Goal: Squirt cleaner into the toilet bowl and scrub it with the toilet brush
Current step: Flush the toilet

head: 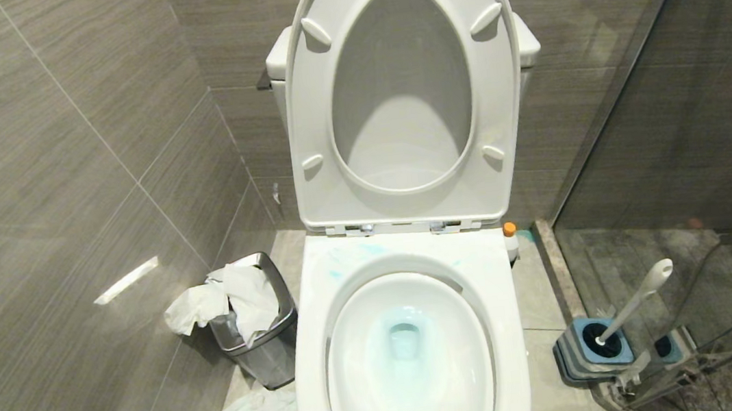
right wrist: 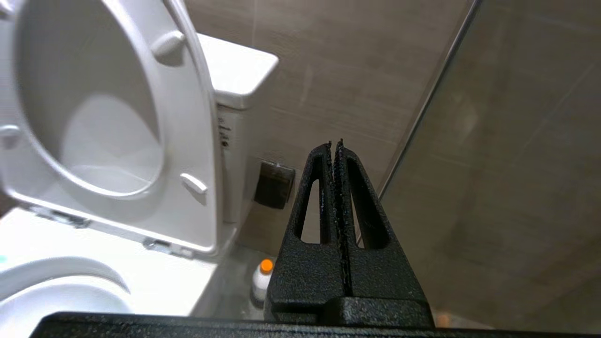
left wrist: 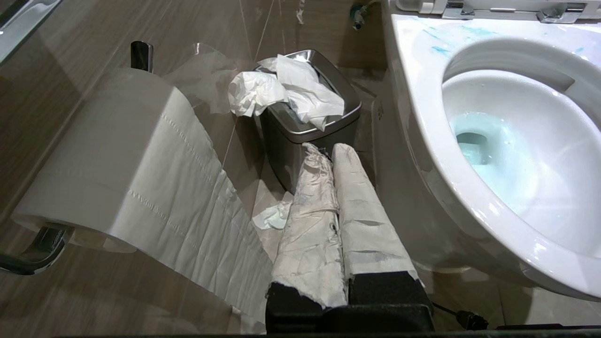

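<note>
Paper-wrapped fingers of the left gripper (left wrist: 332, 155) sit pressed together, holding nothing, low beside the toilet bowl (head: 406, 256) w/ the steel bin (left wrist: 328, 119) just ahead of the tips and a toilet roll (left wrist: 117, 155) on their far side from the bowl. Right gripper (right wrist: 334, 145) is likewise closed & empty, aimed at the wall past the raised seat (right wrist: 94, 122), w/ a small orange-capped bottle (right wrist: 263, 279) on the floor below it near the toilet base. Cleaner (head: 406, 342) already tints the water blue, w/ smears on the rear rim – so squirting looks done, scrubbing not. Toilet brush (head: 632, 303) stands tilted in its holder (head: 592, 348), well off from the right gripper, close to the glass panel. Risks: shut jaws must open before the reach – a slim leaning handle could get knocked over, or the arm could clip the glass.
</note>
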You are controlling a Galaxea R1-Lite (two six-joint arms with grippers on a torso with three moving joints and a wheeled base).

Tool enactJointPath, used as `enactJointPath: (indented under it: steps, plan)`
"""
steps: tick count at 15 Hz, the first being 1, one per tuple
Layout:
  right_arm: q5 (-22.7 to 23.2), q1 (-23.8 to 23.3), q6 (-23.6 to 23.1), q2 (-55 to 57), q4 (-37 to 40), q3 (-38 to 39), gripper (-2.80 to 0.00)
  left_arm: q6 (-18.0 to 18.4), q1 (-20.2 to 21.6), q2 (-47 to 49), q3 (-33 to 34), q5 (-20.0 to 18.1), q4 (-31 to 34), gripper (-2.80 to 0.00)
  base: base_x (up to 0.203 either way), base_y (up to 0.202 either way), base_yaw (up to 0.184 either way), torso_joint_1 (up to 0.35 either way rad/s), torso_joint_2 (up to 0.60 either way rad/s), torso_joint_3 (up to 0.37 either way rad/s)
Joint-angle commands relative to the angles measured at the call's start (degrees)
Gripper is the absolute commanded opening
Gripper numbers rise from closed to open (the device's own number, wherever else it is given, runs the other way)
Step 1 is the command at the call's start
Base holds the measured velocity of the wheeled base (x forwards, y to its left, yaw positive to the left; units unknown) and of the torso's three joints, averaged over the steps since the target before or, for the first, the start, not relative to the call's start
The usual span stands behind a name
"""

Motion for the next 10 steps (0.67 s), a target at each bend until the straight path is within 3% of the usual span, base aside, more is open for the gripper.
enactJointPath:
  steps: [1,7,10]
  plan:
    - [0.2,0.0,0.0,-10.7,16.8,-6.3,-2.80,0.0,0.0,0.1,0.0,0.0,0.0,-2.80,0.000,0.000,0.000,0.000,0.00,0.000]
    - [0.7,1.1,0.0,-22.4,39.8,-18.5,-2.80,0.0,0.0,0.1,0.1,0.0,0.0,-2.80,0.000,0.000,0.000,0.000,0.00,0.000]
    - [0.8,1.5,0.0,-27.9,46.2,-19.2,-2.80,0.0,0.0,0.1,0.0,0.0,0.0,-2.80,0.000,0.000,0.000,0.000,0.00,0.000]
